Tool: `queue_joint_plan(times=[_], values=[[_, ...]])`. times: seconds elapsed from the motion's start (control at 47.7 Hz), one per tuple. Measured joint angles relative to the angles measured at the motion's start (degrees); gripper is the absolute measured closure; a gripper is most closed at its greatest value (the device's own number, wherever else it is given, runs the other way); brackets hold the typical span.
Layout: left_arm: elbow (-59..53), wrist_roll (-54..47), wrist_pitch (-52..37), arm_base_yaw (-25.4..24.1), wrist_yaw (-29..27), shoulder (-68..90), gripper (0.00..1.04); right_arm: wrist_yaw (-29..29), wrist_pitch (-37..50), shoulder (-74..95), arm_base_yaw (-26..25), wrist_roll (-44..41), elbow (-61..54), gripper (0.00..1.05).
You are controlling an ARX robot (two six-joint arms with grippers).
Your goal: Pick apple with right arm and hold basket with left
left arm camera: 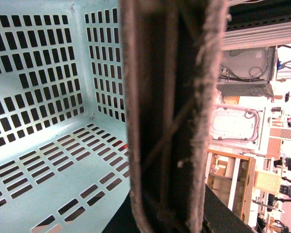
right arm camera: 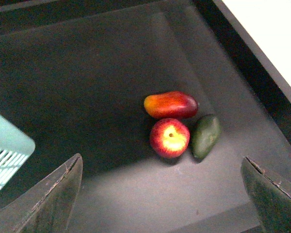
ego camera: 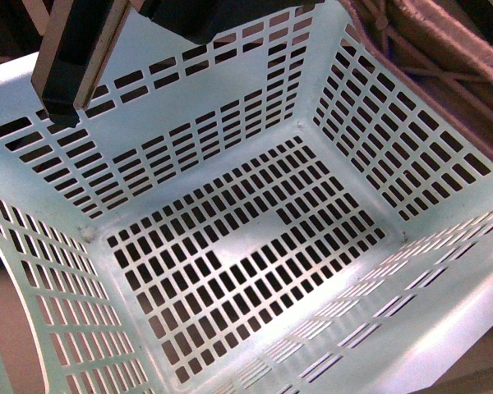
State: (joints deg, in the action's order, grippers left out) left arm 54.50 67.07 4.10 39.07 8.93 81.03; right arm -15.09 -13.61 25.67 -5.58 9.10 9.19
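The pale mint-green basket fills the front view, tilted, with its slotted floor and walls bare inside. My left gripper is shut on its far left wall near the rim. The basket's inside also shows in the left wrist view. The red apple, with a yellow blush round its stem dimple, lies on a dark grey surface in the right wrist view. My right gripper is open and empty, with wide-apart fingers, hovering short of the apple without touching it. One basket corner shows at that view's edge.
A red-orange oblong fruit touches the apple's far side, and a dark green avocado-like fruit lies against its side. A brown woven thing sits beyond the basket's far right wall; a blurred brown strip crosses the left wrist view. A white ledge borders the dark surface.
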Motion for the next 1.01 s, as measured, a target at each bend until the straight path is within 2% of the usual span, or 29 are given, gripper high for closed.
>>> queue_joint_plan(times=[0.168, 0.251, 0.398, 0.545, 0.712, 1.006], values=[[0.0, 0.0, 0.0, 0.0, 0.0, 0.0, 0.98, 6.6, 14.3, 14.8, -10.6, -5.9, -2.0, 0.09], [0.0, 0.0, 0.0, 0.0, -0.1, 0.0, 0.98, 8.9, 22.5, 24.7, -13.8, -9.0, -2.5, 0.09], [0.0, 0.0, 0.0, 0.0, 0.0, 0.0, 0.98, 11.8, 37.6, 43.9, -17.1, -13.0, -1.9, 0.09], [0.0, 0.0, 0.0, 0.0, 0.0, 0.0, 0.98, 13.5, 52.0, 71.4, -18.6, -14.7, 3.8, 0.09], [0.0, 0.0, 0.0, 0.0, 0.0, 0.0, 0.98, 13.7, 54.9, 92.5, -18.1, -10.9, 12.3, 0.09], [0.0, 0.0, 0.0, 0.0, -0.1, 0.0, 0.98, 13.4, 54.2, 100.3, -17.1, -6.2, 19.3, 0.09]])
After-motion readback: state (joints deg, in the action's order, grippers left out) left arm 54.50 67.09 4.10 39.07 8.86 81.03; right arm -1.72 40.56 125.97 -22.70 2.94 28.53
